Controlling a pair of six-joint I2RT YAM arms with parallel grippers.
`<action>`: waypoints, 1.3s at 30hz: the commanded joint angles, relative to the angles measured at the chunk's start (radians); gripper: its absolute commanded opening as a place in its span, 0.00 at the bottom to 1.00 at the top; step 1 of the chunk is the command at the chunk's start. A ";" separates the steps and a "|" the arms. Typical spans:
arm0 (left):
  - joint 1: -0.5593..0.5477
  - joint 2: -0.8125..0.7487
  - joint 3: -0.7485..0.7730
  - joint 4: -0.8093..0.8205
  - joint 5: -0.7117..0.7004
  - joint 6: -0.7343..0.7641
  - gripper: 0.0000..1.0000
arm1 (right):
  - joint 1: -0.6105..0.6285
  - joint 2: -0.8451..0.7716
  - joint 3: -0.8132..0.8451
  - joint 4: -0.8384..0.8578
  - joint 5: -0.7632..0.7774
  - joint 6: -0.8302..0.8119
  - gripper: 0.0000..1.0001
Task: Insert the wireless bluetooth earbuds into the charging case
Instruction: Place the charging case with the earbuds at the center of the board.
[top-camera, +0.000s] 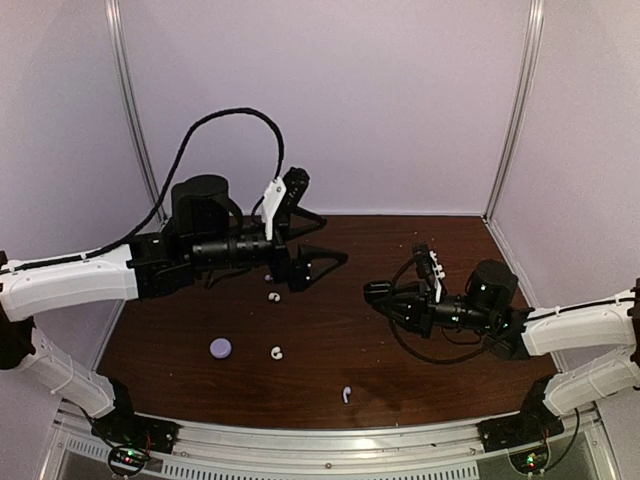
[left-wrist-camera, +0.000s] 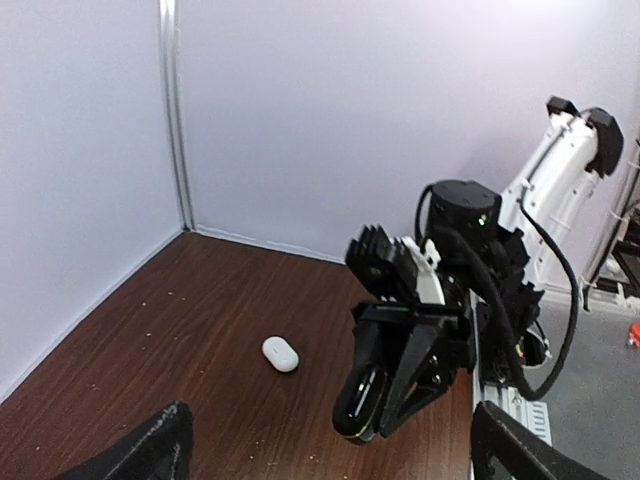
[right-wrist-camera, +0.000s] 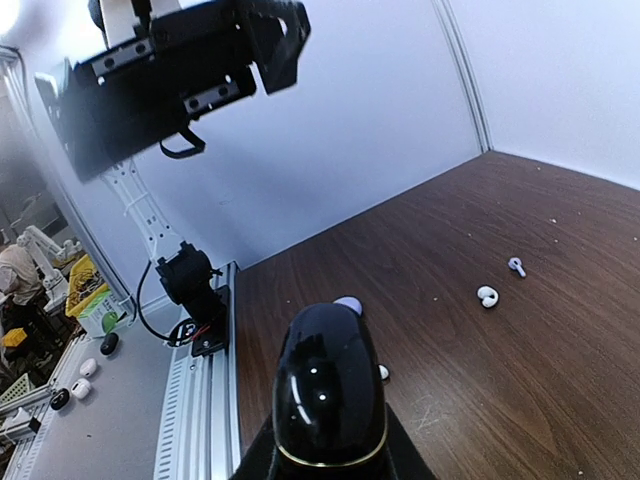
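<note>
Black, glossy, oval charging case (right-wrist-camera: 330, 392) is clamped in my right gripper (top-camera: 376, 293), above the brown wooden table (top-camera: 330, 330). I see the left gripper (top-camera: 333, 238) spread wide, holding nothing. A curled white earbud (top-camera: 274, 297) and a stemmed white earbud (top-camera: 346, 394) lie loose on the table.

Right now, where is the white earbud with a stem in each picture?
Top external: the stemmed earbud lies low in the picture, near the centre.
Left wrist: not in it.
Right wrist: toward the right, mid-height.
Shared landmark: the curled white earbud beside it.
</note>
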 joint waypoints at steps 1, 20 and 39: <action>0.061 -0.027 0.075 0.033 -0.038 -0.161 0.98 | -0.046 0.033 0.024 -0.045 0.031 0.008 0.00; 0.258 0.039 0.206 0.057 0.145 -0.508 0.98 | -0.186 0.558 0.461 -0.390 0.128 -0.065 0.00; 0.298 0.043 0.161 0.103 0.199 -0.525 0.98 | -0.275 1.051 1.036 -0.683 0.111 -0.057 0.18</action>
